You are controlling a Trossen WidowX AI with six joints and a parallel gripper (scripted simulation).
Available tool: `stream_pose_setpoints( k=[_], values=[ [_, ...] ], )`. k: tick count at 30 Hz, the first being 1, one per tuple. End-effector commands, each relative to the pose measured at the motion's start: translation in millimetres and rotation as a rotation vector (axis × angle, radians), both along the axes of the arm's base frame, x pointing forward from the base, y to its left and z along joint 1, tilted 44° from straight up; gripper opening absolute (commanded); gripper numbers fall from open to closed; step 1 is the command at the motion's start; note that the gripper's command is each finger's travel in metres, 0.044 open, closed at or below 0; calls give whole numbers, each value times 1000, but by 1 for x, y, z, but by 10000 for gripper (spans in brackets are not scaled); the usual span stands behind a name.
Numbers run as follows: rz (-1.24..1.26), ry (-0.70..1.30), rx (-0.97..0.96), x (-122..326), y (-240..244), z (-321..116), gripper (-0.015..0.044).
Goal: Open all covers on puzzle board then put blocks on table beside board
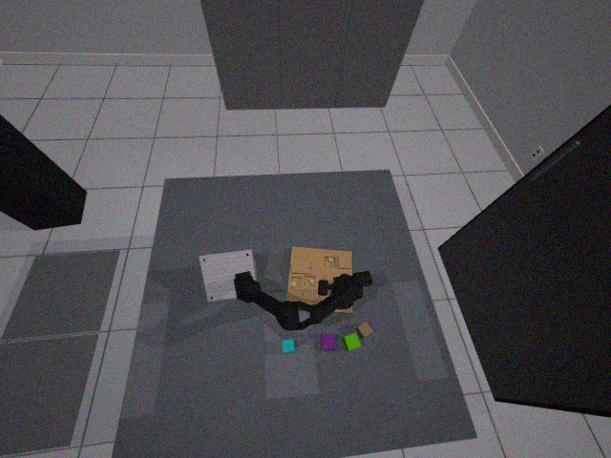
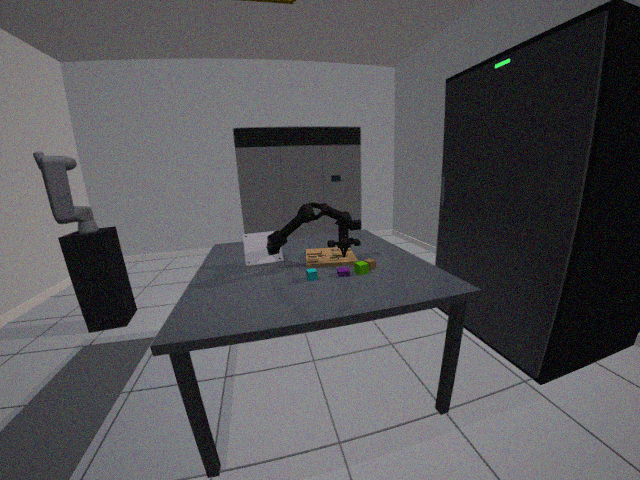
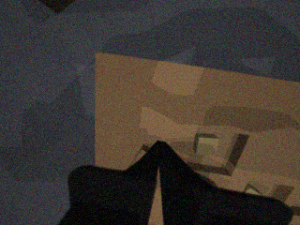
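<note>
The wooden puzzle board [image 1: 303,259] [image 2: 319,264] [image 3: 117,94] lies flat on the table. Small pale square pieces, probably cover knobs, show on it, one at the back right [image 1: 330,260] and two at the left [image 1: 294,282] [image 1: 309,281]. Dark slots run beside some. My gripper [image 2: 344,255] [image 3: 160,144] is shut and empty, pointing down low over the board's right part; the arm hides that part from above. A cyan block [image 1: 287,345] [image 2: 311,274], a purple block [image 1: 327,342] [image 2: 343,271], a green block [image 1: 352,342] [image 2: 361,267] and a brown block [image 1: 365,329] [image 2: 371,264] rest on the table, off the board.
A white panel [image 1: 224,276] [image 2: 258,250] with dark corner dots lies left of the board, beside the arm's base. The arm arches from there over the board's front edge. The blocks stand in front of the board, green and brown close together. The table [image 1: 212,385] [image 2: 248,304] extends around them.
</note>
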State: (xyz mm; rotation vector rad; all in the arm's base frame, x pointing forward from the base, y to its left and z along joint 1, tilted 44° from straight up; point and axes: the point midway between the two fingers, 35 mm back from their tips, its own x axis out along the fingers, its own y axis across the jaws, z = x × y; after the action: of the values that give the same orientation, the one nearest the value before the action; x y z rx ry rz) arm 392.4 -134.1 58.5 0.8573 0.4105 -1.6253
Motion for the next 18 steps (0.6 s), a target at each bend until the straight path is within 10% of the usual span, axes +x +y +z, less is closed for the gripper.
stream_pose_setpoints(
  k=[1,18],
  values=[
    [-4,2,-4,4,1,-3,0],
    [-4,1,-3,19,8,-11,0]
  ],
)
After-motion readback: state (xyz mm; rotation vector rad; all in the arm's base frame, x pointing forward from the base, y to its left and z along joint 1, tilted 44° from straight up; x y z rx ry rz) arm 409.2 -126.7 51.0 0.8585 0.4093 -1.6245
